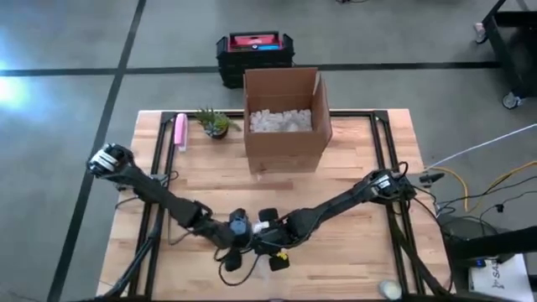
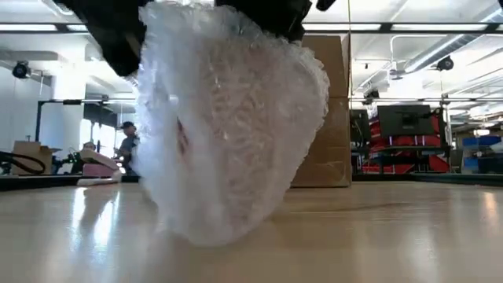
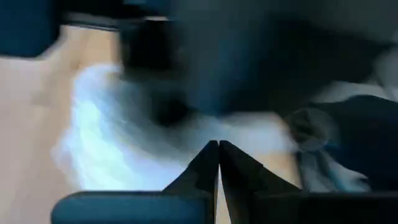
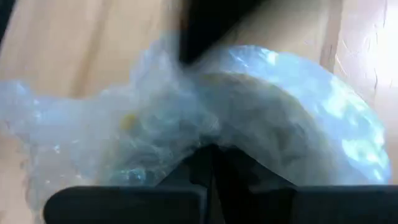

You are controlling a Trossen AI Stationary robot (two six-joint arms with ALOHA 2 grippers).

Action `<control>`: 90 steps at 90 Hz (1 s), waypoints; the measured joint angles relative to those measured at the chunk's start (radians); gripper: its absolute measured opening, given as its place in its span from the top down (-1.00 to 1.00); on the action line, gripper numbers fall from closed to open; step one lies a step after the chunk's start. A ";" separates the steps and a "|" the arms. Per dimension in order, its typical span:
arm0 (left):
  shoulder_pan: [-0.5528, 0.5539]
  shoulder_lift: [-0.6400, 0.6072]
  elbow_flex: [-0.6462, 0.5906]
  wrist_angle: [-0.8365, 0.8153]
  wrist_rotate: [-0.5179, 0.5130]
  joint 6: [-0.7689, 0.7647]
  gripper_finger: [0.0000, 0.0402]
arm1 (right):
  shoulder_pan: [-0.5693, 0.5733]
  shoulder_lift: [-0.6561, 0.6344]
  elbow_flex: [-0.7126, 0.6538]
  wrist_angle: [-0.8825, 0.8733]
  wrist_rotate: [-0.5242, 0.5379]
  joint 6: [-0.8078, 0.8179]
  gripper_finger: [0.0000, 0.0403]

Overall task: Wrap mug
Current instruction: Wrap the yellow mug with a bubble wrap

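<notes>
From above: both arms meeting near the table's (image 1: 352, 268) front edge, left claw (image 1: 238, 225) and right claw (image 1: 267, 220) crowding the bundle.

Table level: bubble wrap (image 2: 228, 118) ballooned around the mug, hanging from above, bottom touching wood.

Left wrist: tips pinched together, on wrap probably.

Right wrist: closed on gathered wrap, likely keeping folds from springing open.

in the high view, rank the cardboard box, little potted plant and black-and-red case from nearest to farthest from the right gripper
From the right gripper at the table's near middle:
1. Open brown cardboard box holding white packing peanuts, just beyond it at the table's middle.
2. Small green potted plant, far side, toward the left.
3. Black-and-red plastic case, on the floor past the table.
</notes>
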 joint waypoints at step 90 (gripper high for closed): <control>0.038 0.167 -0.061 0.198 -0.156 0.083 1.00 | 0.003 -0.031 0.088 -0.121 0.013 -0.026 1.00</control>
